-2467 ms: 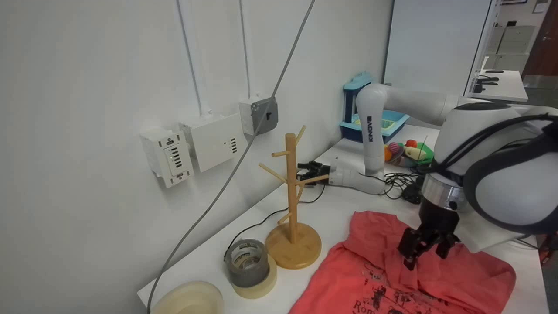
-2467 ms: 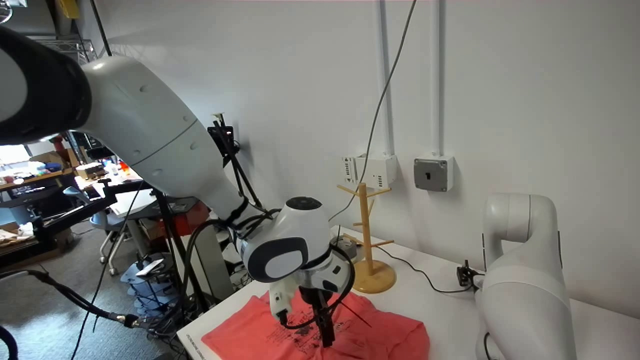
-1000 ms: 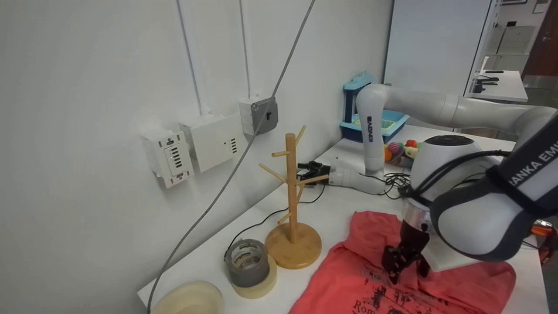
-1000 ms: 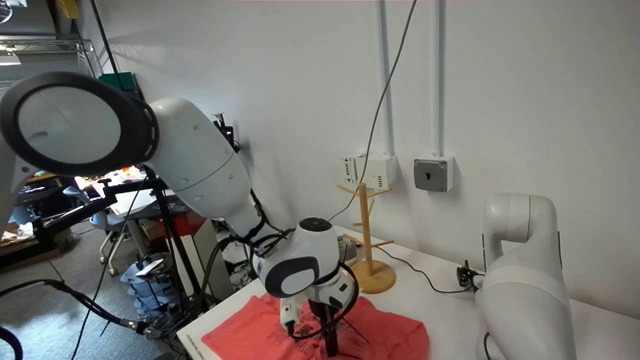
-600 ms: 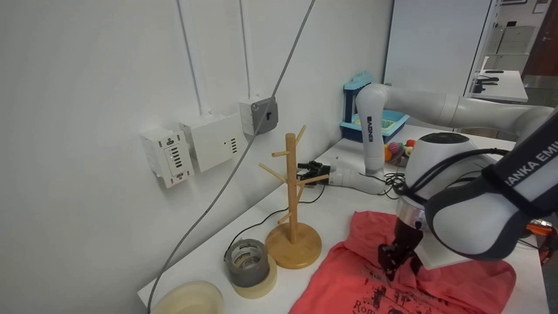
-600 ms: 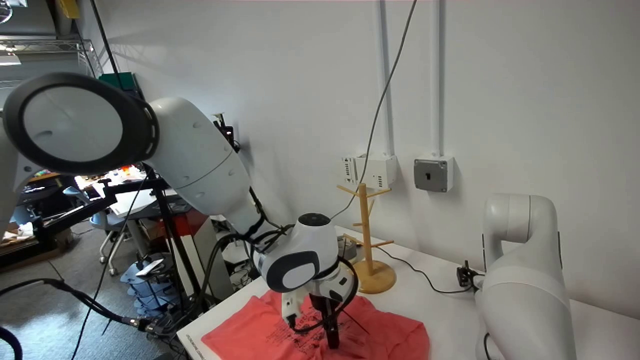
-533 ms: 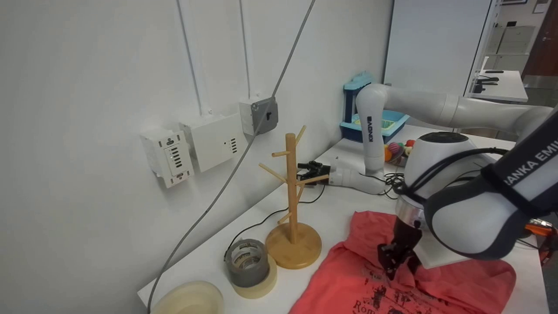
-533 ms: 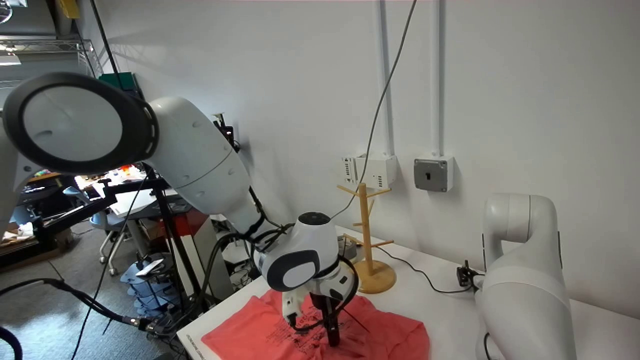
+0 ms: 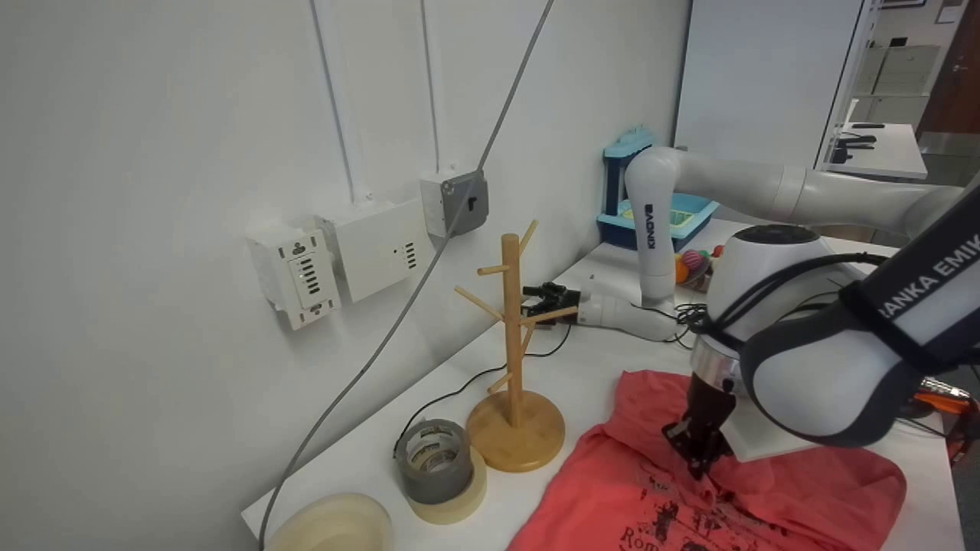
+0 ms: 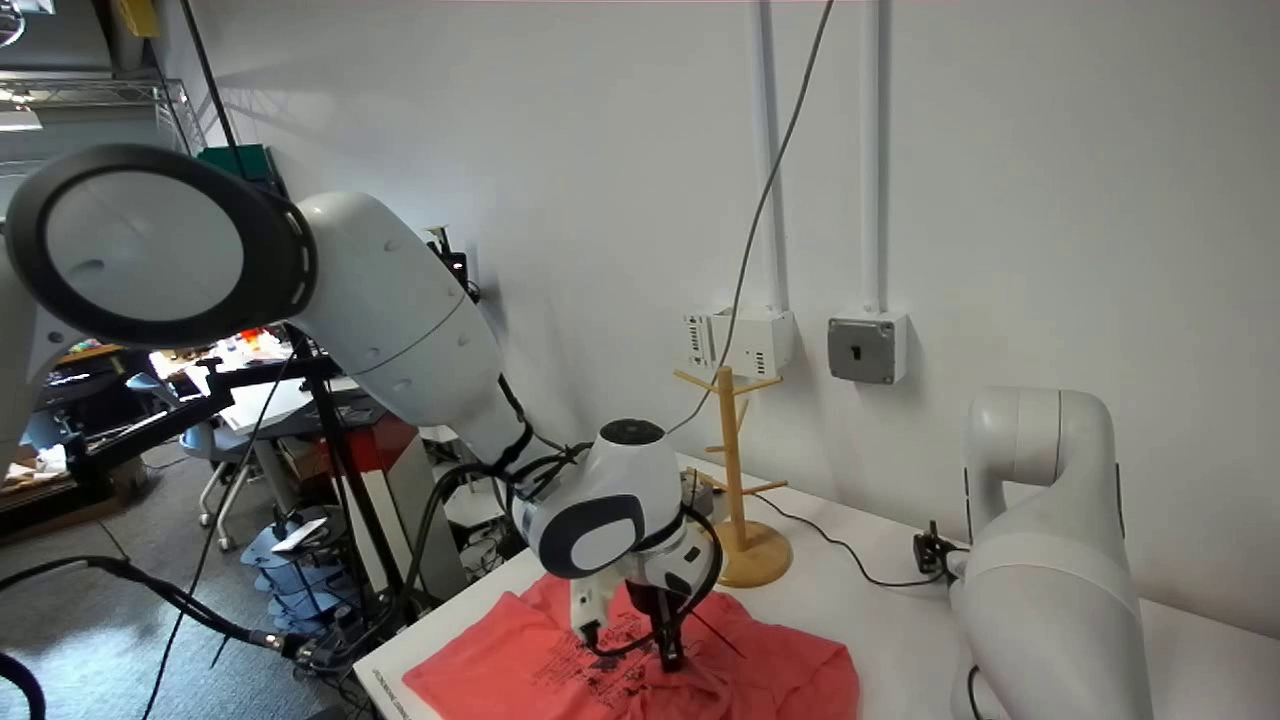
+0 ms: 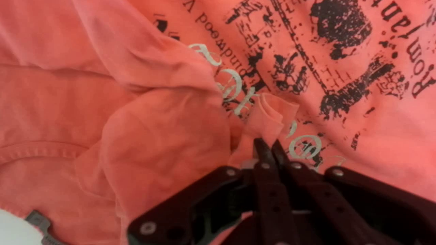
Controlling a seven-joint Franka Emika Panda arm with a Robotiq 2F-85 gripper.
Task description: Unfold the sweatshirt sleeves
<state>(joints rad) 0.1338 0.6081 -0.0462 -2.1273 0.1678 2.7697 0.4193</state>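
In an exterior view: sweatshirt (image 9: 612,482), coral-red, laid on a white surface (image 9: 586,390)
In an exterior view: wooden mug tree (image 10: 736,475), near the sweatshirt, apart from it
In the wrist view: hand (image 11: 268,143), narrow, apparently pinching a sleeve (image 11: 272,117); free end ahead of the grip, over the chest, length running back beneath; likely next, an outward draw

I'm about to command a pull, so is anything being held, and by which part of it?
Yes, it appears so: a coral-red sleeve, its fabric pinched between the fingers just short of its loose end.
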